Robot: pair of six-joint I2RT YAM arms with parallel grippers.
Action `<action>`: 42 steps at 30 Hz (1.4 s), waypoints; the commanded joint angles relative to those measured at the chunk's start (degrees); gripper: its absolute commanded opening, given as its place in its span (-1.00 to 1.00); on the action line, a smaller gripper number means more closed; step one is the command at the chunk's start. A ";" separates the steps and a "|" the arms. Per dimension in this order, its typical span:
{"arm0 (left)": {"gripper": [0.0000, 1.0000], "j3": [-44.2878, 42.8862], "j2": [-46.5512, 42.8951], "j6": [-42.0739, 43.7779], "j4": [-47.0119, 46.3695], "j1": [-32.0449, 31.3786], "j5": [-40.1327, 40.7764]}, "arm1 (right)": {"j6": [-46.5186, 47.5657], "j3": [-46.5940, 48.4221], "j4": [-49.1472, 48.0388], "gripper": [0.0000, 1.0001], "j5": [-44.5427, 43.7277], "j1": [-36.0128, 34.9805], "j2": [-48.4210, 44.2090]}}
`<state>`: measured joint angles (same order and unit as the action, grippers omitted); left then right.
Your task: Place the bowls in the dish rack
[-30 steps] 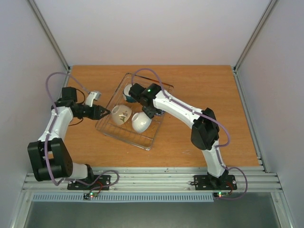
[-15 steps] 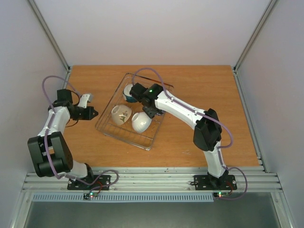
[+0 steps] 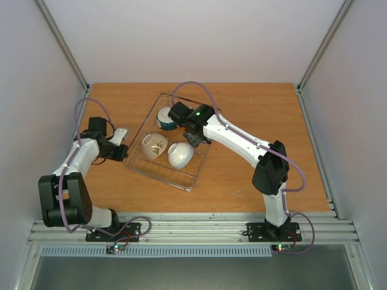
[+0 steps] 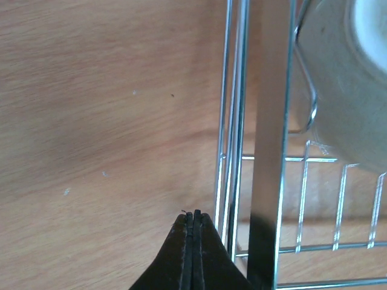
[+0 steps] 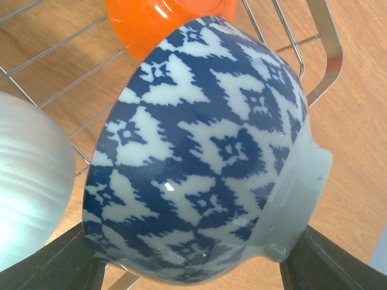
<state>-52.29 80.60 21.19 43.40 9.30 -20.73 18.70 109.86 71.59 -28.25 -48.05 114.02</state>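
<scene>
High rear camera looking down on table point(image 3: 260, 109), both wrist cameras close on dish rack point(image 3: 154, 175)

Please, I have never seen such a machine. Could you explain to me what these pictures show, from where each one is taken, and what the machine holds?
This machine is two robot arms, a left arm and a right arm, bolted at the near edge of a wooden table. The wide picture looks down from above and behind them; the other two come from a small camera on each wrist. On the table lies a wire dish rack with bowls in it: a teal-banded bowl, a sprig-painted bowl, a white bowl and, in the right wrist view, an orange bowl. The right tool holds a dark-blue patterned bowl between its fingers, at the rack. The left tool is shut and empty, just outside the rack's side.
</scene>
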 commanded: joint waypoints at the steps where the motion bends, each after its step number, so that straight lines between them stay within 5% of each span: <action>1: -0.99 0.75 0.20 0.85 1.66 -5.16 4.42 | -1.13 0.35 0.74 -0.97 -2.47 0.35 -3.28; 19: -0.99 1.22 -6.04 3.51 9.81 -18.13 4.60 | -1.21 3.78 1.27 -0.97 -1.03 2.87 -0.30; 31: -0.99 -2.70 2.69 2.27 8.10 -30.44 4.85 | -0.81 6.86 2.04 -0.98 0.45 6.35 4.06; 42: -0.99 -4.46 4.16 0.02 4.80 -34.00 2.22 | 0.84 16.25 4.80 -0.97 -2.69 8.95 12.67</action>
<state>-54.76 86.11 22.46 51.64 -23.99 -16.05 18.52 121.89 74.50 -29.12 -39.44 123.87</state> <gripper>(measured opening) 0.009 0.710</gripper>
